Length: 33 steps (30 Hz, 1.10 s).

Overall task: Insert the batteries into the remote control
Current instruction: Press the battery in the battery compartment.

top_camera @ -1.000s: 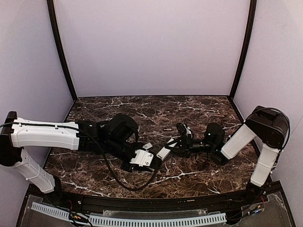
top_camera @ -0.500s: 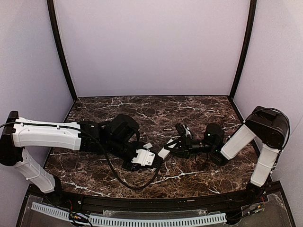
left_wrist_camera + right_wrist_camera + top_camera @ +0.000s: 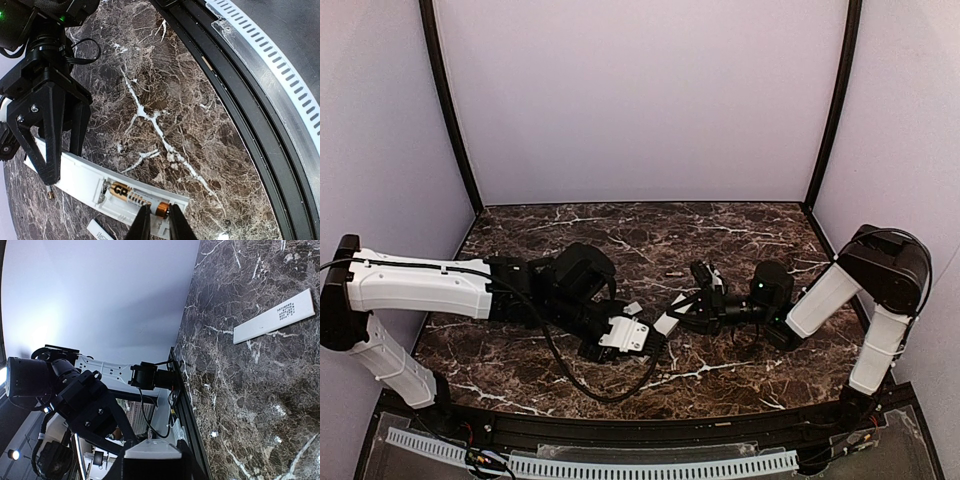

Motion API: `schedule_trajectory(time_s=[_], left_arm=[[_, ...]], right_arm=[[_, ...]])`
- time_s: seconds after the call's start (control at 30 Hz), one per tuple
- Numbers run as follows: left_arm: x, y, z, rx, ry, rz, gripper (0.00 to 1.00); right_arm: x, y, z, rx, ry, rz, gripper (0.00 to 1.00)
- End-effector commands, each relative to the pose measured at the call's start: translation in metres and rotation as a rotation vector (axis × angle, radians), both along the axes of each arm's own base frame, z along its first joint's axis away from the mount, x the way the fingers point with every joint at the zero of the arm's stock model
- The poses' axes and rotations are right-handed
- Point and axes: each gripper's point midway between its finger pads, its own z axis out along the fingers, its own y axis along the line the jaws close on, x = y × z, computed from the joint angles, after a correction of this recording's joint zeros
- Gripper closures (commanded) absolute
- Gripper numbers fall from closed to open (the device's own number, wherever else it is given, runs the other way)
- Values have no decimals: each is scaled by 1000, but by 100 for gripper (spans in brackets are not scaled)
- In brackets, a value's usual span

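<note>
Now my left pincer is nearly closed, its tips pinching the copper end of the battery, which lies in the open bay of the remote control. My right pincer clamps the remote's other end, near the middle of the marble table. A flat white strip lies apart on the marble.

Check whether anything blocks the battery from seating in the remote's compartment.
Nothing visible does. The battery lies in the open bay of the remote control, copper end pinched by the left claw; the right claw holds the other end.
</note>
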Motion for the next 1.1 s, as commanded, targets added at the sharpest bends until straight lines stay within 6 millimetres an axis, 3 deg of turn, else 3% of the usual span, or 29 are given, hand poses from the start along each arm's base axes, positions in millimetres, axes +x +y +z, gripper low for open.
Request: schedule_trajectory(time_s=[0.0,0.33,0.77,1.07], left_arm=[[-3,-3,9,-20,15,-8,86],[-7,1,16,-32,12,-23,82],[-13,0,21,-47,30,-52,87],[-7,0,11,-9,26,-24,89]], right_arm=[[-7,4,30,109,-109,22,100],[-7,4,28,106,-107,23,100],[-7,4,26,103,-103,22,100],[-7,4,29,109,-106,23,100]])
